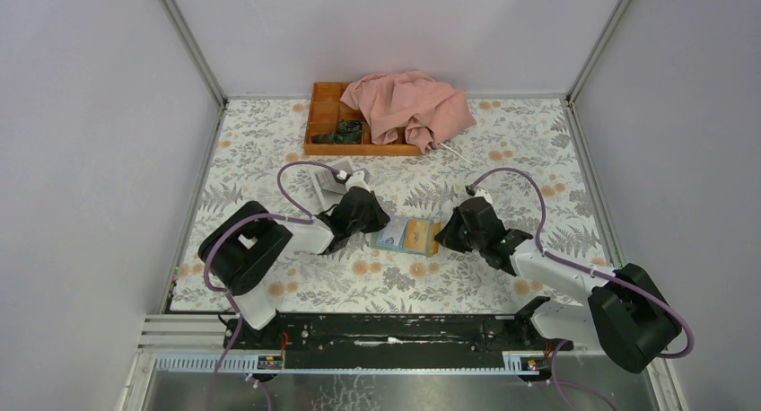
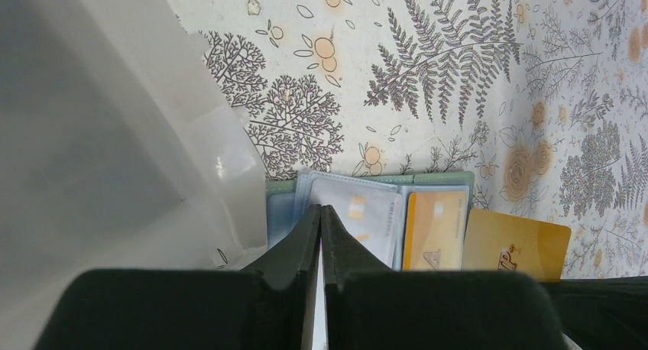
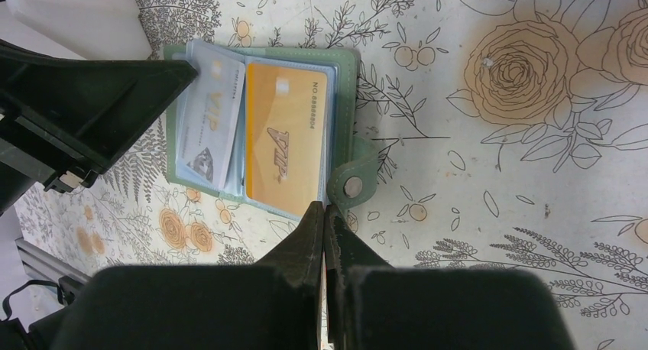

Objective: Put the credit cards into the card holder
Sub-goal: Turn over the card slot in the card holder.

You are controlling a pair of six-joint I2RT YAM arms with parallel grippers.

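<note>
card holder (image 1: 406,236) lies open mid-table, orange card (image 3: 286,136) on its right page; left gripper (image 2: 321,210), fingers together, looks to pin the left page, while right gripper (image 3: 325,207), also closed, holds another orange card by the snap-tab edge.

Inside the card holder (image 3: 348,67), the orange card (image 3: 286,140) reads "VIP" with a small line "NO." and a row of eights, not fully legible. The pale blue card (image 3: 210,124) beside it reads "VIP". Just outside the holder, the held orange card (image 2: 516,247) shows a mark ending in "P".
</note>
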